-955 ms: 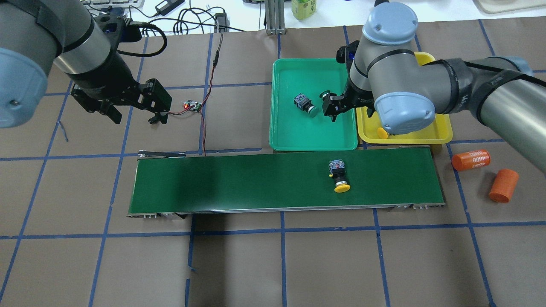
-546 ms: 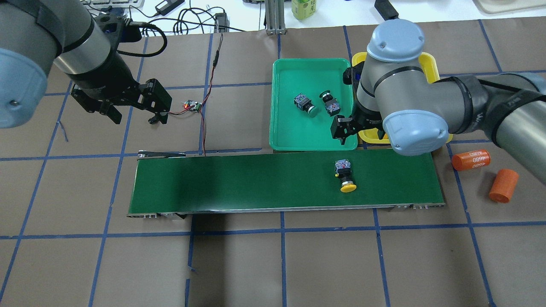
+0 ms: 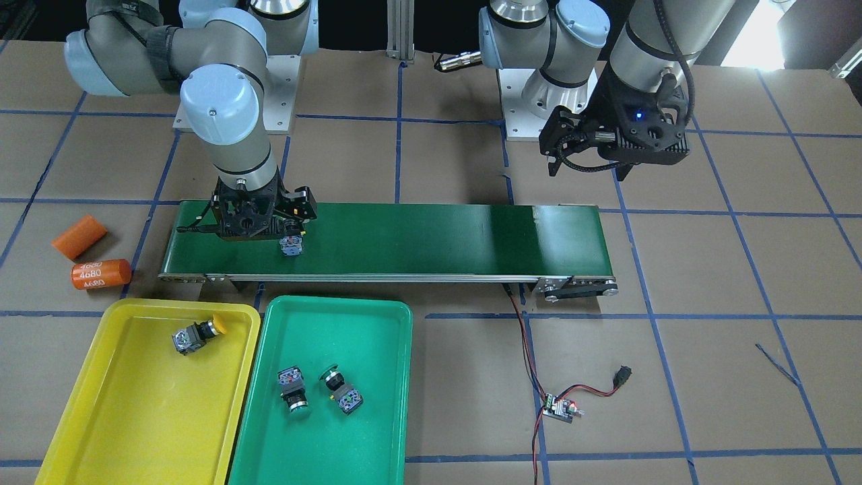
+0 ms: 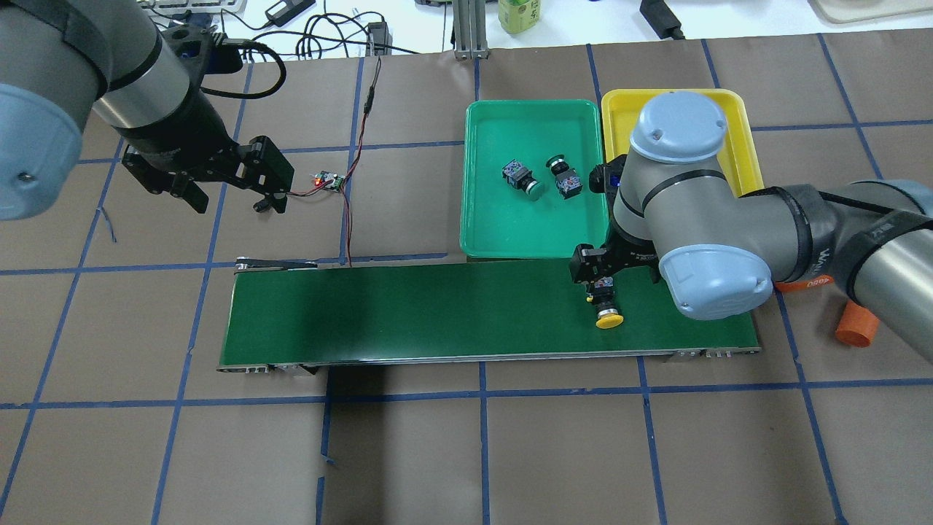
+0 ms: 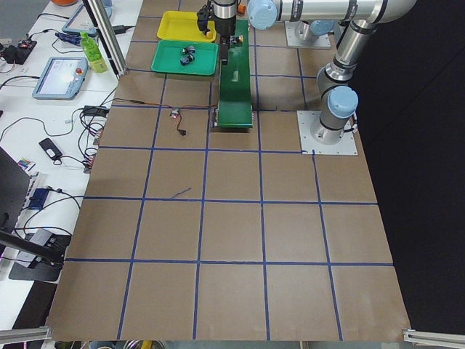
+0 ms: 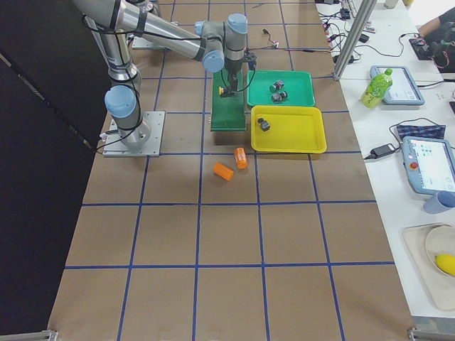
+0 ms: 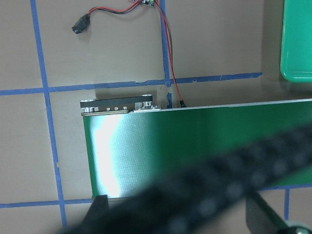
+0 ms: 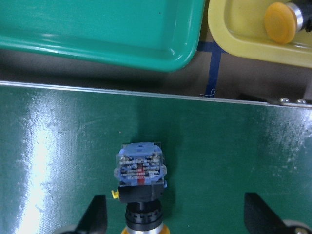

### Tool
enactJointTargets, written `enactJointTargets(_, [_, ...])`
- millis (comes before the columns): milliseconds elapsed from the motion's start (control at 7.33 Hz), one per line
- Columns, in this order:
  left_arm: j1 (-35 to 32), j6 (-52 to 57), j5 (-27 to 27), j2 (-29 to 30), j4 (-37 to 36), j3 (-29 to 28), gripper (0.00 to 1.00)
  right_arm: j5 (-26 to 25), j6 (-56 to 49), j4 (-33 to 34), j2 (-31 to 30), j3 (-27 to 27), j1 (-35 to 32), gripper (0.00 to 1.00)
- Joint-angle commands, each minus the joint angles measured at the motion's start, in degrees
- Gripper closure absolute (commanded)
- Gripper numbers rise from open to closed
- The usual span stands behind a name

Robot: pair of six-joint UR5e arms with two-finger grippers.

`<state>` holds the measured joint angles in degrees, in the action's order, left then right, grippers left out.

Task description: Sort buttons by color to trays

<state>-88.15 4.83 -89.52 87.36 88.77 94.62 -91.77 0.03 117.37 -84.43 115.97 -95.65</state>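
My left gripper (image 4: 229,200): black fingers apart, empty; above the brown table (image 4: 437,452)
Button: small push-button (image 8: 140,170), yellow mushroom cap, black body, grey-blue contact block; lying on its side on the long dark-green conveyor belt (image 4: 408,313), near its right end
My right gripper (image 8: 179,215): fingers spread wide; the push-button lies between them, touching neither

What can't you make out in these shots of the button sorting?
- Overhead: the right arm covers the button in the yellow tray and part of the orange cylinders.
- Front-facing: the right gripper hides the belt button's cap.
- Left wrist: a blurred cable blocks the lower belt.
- Side views: the buttons are too small to tell cap colours.
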Motion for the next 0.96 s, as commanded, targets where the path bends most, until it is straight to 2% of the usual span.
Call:
enactJointTargets(0, [-0.1, -0.2, 0.0, 0.0, 0.0, 0.0, 0.0, 0.0, -1.2, 4.6, 0.4, 2.8, 0.4, 0.0])
enactJointTargets(136, [-0.1, -0.1, 0.0, 0.0, 0.0, -0.1, 0.0, 0.0, -1.3, 5.5, 0.6, 3.5, 0.4, 0.1])
enactJointTargets(273, [-0.1, -0.1, 0.0, 0.0, 0.0, -0.1, 0.0, -0.2, -1.3, 5.4, 0.6, 3.5, 0.4, 0.3])
enactJointTargets(409, [-0.1, -0.2, 0.0, 0.0, 0.0, -0.1, 0.0, -0.2, -1.2, 5.2, 0.6, 3.6, 0.4, 0.64])
enactJointTargets(546, [-0.1, -0.1, 0.0, -0.1, 0.0, -0.2, 0.0, -0.2, -1.0, 4.9, 0.6, 3.6, 0.4, 0.78])
enactJointTargets(682, [-0.1, 0.0, 0.0, -0.1, 0.0, 0.0, 0.0, 0.0, -0.6, 5.7, 0.6, 3.5, 0.4, 0.84])
enactJointTargets(819, [-0.1, 0.0, 0.0, -0.1, 0.0, 0.0, 0.0, 0.4, -0.5, 5.8, 0.6, 2.9, 0.4, 0.85])
